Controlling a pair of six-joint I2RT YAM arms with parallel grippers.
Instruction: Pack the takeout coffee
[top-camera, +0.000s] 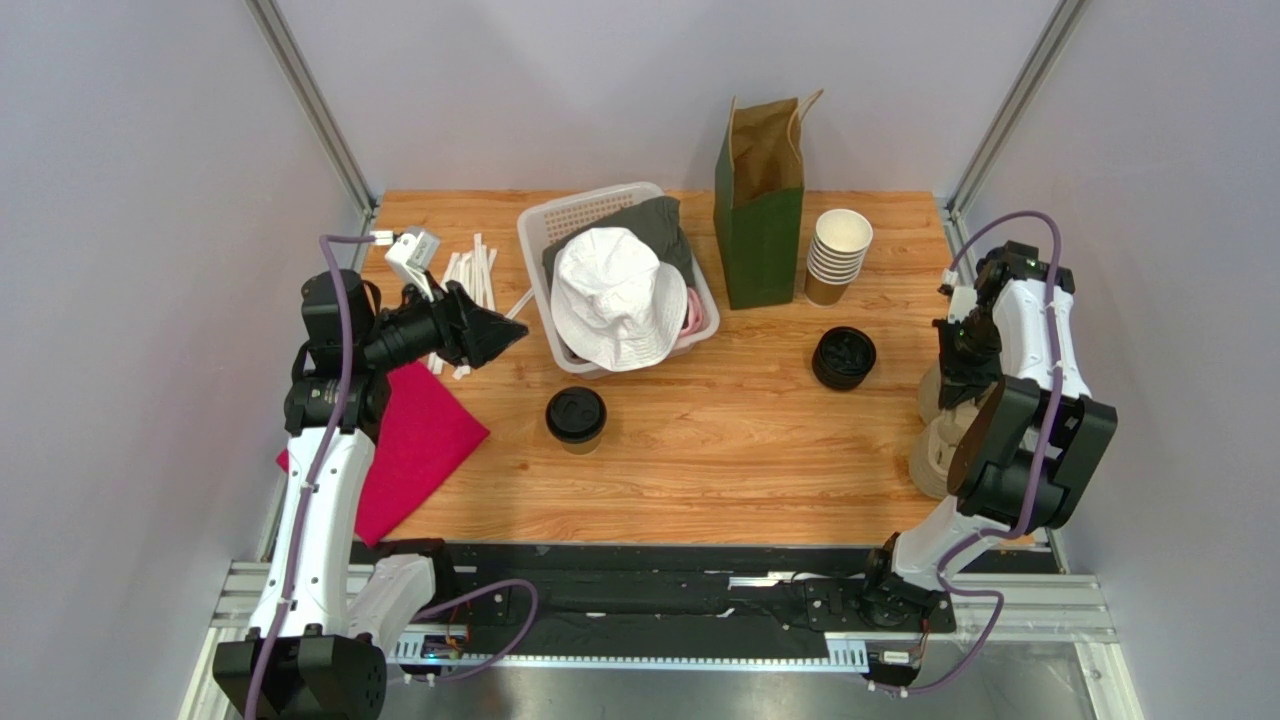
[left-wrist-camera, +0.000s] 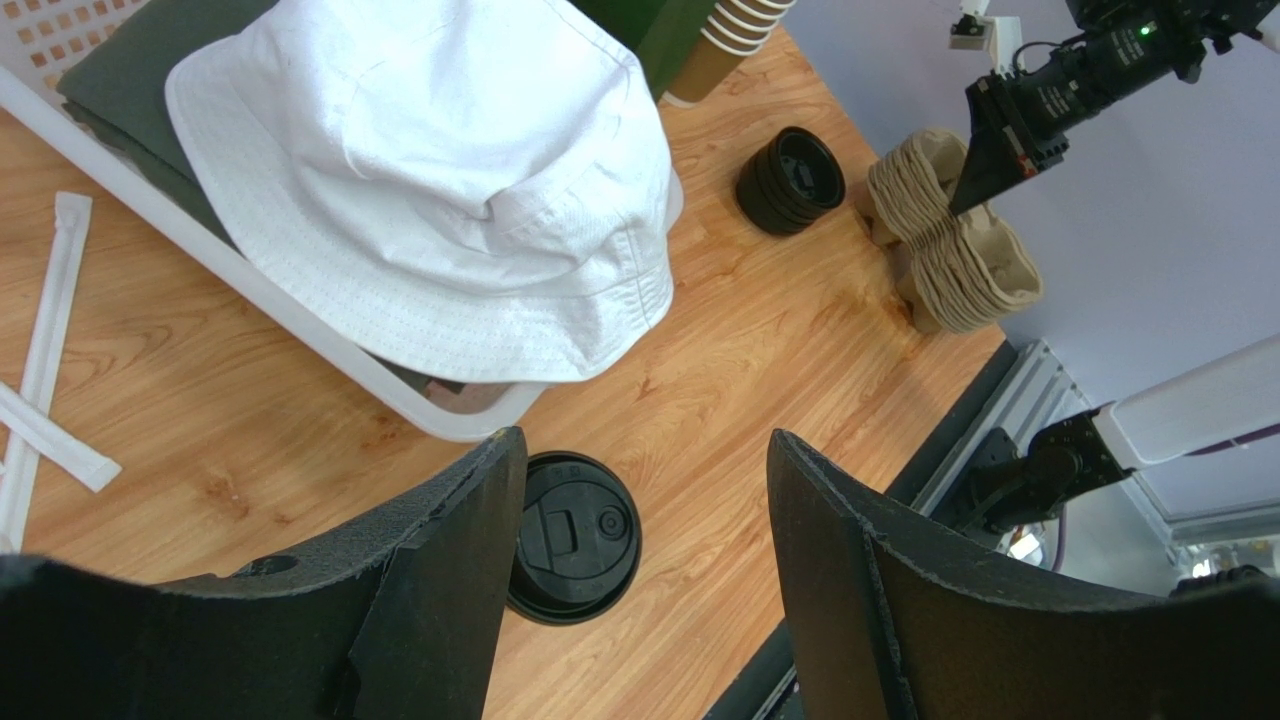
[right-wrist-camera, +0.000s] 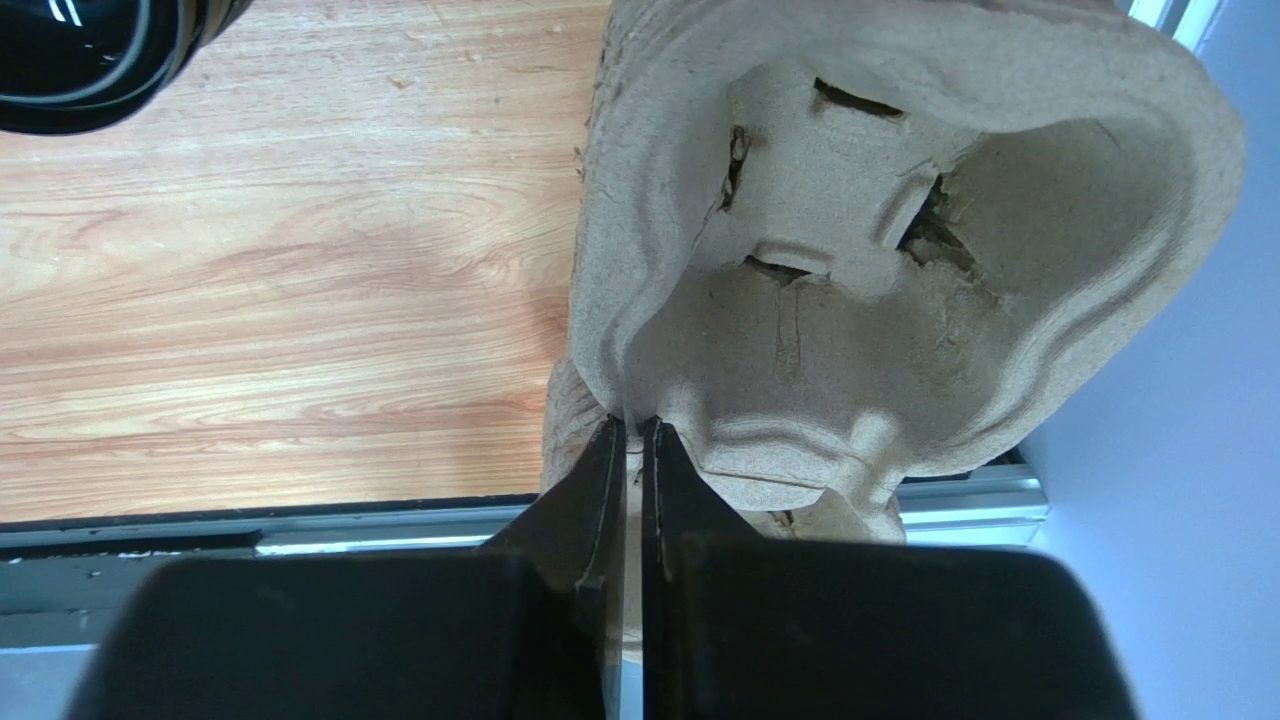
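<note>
While pinching the carrier (right-wrist-camera: 902, 225), the right gripper (right-wrist-camera: 633, 447) should be lifting gently; its pulp is cracking. Left gripper (left-wrist-camera: 646, 443) is gaping wide.

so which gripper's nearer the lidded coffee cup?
Left. The left gripper hangs open just back-left of the lidded cup; the right gripper is at the right edge of the table, pinching the pulp carrier.
</note>
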